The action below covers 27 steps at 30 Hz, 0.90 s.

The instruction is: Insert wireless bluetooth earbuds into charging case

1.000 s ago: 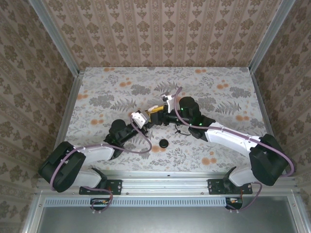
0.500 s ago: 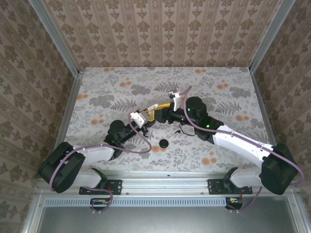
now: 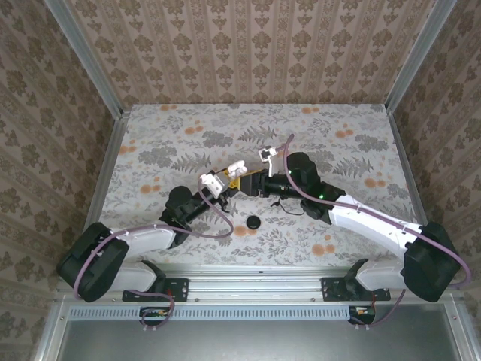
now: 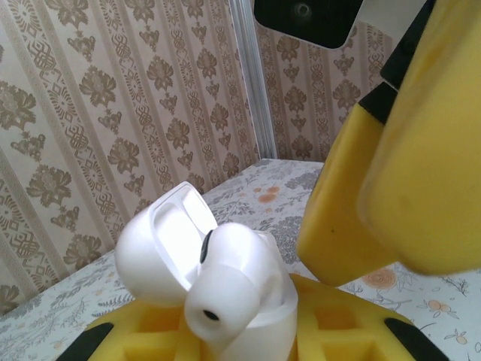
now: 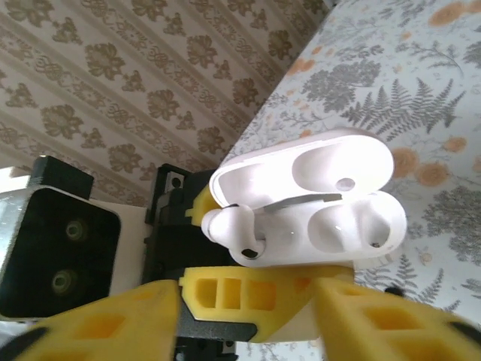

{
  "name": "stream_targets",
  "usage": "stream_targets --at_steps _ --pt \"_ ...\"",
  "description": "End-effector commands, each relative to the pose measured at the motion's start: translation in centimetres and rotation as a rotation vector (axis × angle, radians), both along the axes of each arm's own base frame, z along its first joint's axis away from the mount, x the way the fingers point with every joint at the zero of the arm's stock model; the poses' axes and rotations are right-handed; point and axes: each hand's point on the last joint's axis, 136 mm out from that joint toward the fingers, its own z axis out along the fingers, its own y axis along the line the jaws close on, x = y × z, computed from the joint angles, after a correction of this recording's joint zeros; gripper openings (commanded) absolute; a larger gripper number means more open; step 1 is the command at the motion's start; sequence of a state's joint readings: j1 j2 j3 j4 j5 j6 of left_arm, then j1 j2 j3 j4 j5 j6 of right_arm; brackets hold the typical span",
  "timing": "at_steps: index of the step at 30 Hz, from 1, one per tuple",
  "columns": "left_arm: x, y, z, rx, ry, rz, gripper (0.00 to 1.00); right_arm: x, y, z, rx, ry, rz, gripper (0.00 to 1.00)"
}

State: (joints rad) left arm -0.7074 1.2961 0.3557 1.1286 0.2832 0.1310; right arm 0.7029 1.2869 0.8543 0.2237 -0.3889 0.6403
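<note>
Left claw (image 3: 231,176): pinched tight on the charging case (image 5: 323,203), holding it off the surface (image 3: 165,143), just past the black disc (image 3: 254,221) on the disc's far side. The lid (image 5: 301,162) is hinged open and tipped back. One earbud (image 5: 231,228) sits in one well of the case, head proud of the rim, not fully seated. Right claw (image 3: 249,184): also past the disc, just beside the case, fingers parted to a middling gap with nothing between them.

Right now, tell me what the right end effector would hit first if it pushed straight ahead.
The right end effector would most likely meet the open charging case, near the earbud sticking out of it; exact depth is unclear.
</note>
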Motion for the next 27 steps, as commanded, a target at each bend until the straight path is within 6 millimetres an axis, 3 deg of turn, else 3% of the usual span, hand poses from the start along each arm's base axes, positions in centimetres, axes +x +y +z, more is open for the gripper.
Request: stream_targets --at_steps 1,7,16,27 --pt "0.3 0.5 1.1 -0.008 -0.033 0.042 0.08 0.8 -0.7 1.0 0.013 0.019 -0.101 0.62" --pt "1.1 1.2 0.6 0.014 -0.024 0.119 0.08 1.3 -1.4 0.8 -0.005 0.043 -0.200 0.71" --pt "0.9 1.2 0.8 0.010 -0.023 0.118 0.08 1.8 -0.3 1.1 -0.025 0.038 -0.213 0.81" --pt "0.3 0.6 1.1 -0.001 -0.023 0.063 0.09 2.4 1.4 1.2 -0.035 0.037 -0.171 0.82"
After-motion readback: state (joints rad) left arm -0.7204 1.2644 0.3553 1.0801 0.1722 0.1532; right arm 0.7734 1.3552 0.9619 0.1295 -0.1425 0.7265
